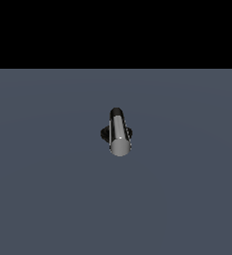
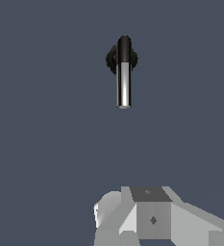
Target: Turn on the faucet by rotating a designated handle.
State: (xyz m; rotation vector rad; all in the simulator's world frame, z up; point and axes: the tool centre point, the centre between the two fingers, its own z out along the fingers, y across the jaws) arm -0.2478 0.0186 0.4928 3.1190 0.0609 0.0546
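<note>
The faucet is a small fixture standing alone on the grey floor, its black round base partly hidden behind the bar. The handle is a shiny grey cylinder whose flat round end points toward the exterior camera, with a black elbow at its far end. In the wrist view the handle runs from the black base toward my gripper. Only blocky grey and white parts of the gripper show at the frame's edge, well short of the handle's tip. Its jaws cannot be made out. The gripper is outside the exterior view.
A plain grey floor surrounds the faucet on all sides. Beyond its far edge the exterior view is black.
</note>
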